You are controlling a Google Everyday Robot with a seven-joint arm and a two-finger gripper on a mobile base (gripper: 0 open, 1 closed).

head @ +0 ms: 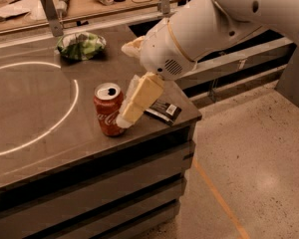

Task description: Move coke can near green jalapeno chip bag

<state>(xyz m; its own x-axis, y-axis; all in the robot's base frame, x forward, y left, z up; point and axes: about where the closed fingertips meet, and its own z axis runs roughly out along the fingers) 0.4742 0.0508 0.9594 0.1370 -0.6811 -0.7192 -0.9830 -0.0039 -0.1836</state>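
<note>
Countertop, gripper just beside coke can

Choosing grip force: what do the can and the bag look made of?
The can looks like thin aluminium: glossy red paint, bare silver top. The bag looks like foil or plastic film: crumpled, shiny creases. The gripper hangs close beside the can.
</note>
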